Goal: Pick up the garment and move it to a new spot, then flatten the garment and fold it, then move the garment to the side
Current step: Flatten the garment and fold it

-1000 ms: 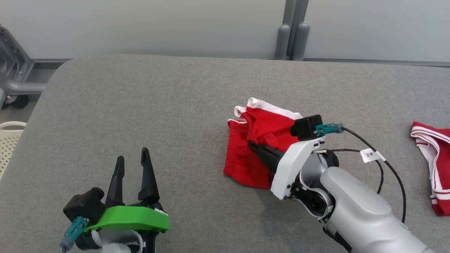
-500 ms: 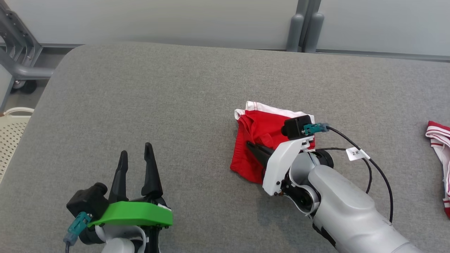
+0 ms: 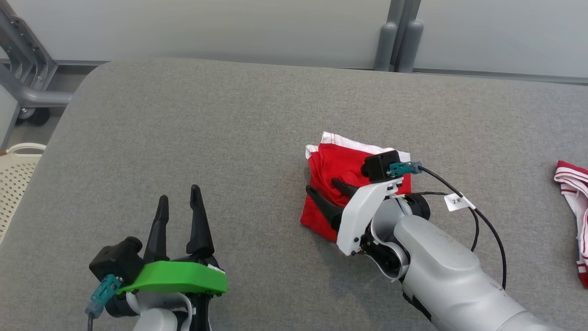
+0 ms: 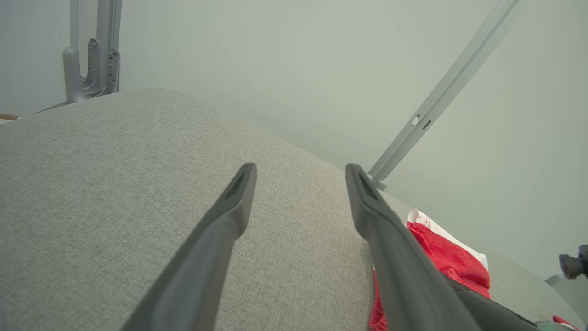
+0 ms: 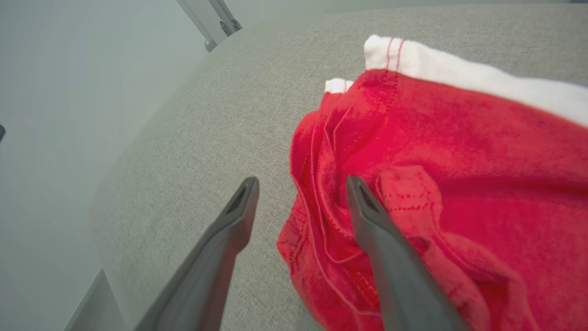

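We judge the crumpled red cloth garment with a white waistband (image 3: 330, 163) placed, just right of the middle of the grey fabric-covered counter (image 3: 183, 115), with flattening next. Our right gripper (image 3: 320, 185) is spread wide and empty, one finger (image 3: 343, 186) on the cloth, forearm (image 3: 441, 271) angled low from the near right. Our left gripper (image 3: 179, 193) hovers open and empty, near-left; both must pinch opposite edges.

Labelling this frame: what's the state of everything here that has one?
Red garment: bunched, lying on table, not held.
Right gripper: open, astride its edge, gripping nothing.
Left gripper: open, empty, above bare table.
Striped garment: crumpled on table, far right, untouched.
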`<state>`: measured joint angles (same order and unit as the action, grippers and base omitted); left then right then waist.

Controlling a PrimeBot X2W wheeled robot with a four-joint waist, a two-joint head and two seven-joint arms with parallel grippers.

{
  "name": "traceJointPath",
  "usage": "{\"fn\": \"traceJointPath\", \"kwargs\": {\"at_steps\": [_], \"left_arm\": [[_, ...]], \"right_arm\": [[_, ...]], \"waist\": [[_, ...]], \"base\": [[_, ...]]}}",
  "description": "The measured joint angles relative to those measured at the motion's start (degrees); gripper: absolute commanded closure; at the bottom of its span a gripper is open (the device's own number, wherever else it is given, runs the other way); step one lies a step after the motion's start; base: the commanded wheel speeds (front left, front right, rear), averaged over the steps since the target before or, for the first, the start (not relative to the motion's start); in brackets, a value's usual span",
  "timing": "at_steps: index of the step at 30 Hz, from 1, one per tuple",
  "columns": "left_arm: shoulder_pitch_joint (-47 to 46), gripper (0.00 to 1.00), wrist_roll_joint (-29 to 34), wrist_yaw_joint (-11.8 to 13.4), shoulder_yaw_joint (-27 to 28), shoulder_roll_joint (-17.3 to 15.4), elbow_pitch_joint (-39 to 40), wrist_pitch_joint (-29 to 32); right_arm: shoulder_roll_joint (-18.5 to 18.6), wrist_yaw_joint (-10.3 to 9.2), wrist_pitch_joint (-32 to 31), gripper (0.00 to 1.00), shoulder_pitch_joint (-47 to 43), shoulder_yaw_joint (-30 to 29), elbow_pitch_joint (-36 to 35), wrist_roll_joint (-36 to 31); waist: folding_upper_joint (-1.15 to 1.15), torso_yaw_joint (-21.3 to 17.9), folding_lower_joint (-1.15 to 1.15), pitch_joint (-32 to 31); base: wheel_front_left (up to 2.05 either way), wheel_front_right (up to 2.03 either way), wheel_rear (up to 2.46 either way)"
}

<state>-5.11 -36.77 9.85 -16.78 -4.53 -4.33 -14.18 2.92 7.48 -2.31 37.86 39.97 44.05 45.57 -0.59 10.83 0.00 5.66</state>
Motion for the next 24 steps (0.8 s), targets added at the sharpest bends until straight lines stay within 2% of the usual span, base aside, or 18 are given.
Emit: {"fn": "traceJointPath", "kwargs": {"at_steps": [8,14,15,16,17,18,24], "left_arm": [[1.07,0.00,0.00,0.43,-0.37,-0.31,0.10,0.30],[2.41,0.00,0.00,0.71,-1.21,-0.38,0.57,0.77],[2.52,0.00,0.00,0.73,-1.34,-0.41,0.64,0.83],[2.57,0.00,0.00,0.73,-1.52,-0.40,0.78,1.00],[2.64,0.00,0.00,0.74,-1.66,-0.40,0.88,1.01],[2.78,0.00,0.00,0.74,-1.78,-0.41,0.97,1.10],[3.15,0.00,0.01,0.82,-2.57,-0.40,1.65,1.51]], "right_arm": [[0.48,0.01,2.99,0.00,-0.92,-0.44,-5.97,1.35],[4.80,0.00,6.71,0.00,-3.47,-5.81,-10.05,0.93],[5.39,0.00,7.58,0.36,-4.04,-7.00,-10.49,0.56],[5.87,0.00,7.81,0.66,-4.66,-8.15,-10.73,0.42],[6.37,0.00,7.98,0.87,-5.38,-9.14,-10.85,0.22],[6.88,0.00,8.25,1.00,-6.20,-10.12,-10.99,0.05],[8.65,0.00,9.37,1.00,-9.92,-14.24,-10.92,-1.37]], "waist": [[0.00,-1.46,0.00,-1.93],[0.00,-2.98,0.00,-3.34],[0.00,-3.21,0.00,-3.52],[0.00,-3.41,0.00,-3.69],[0.00,-3.58,0.00,-3.83],[0.00,-3.71,0.00,-3.94],[0.00,-3.51,0.00,-3.78]], "base": [[0.00,0.00,0.00],[0.00,0.00,0.00],[0.00,0.00,0.00],[0.00,0.00,0.00],[0.00,0.00,0.00],[0.00,0.00,0.00],[0.00,0.00,0.00]]}}
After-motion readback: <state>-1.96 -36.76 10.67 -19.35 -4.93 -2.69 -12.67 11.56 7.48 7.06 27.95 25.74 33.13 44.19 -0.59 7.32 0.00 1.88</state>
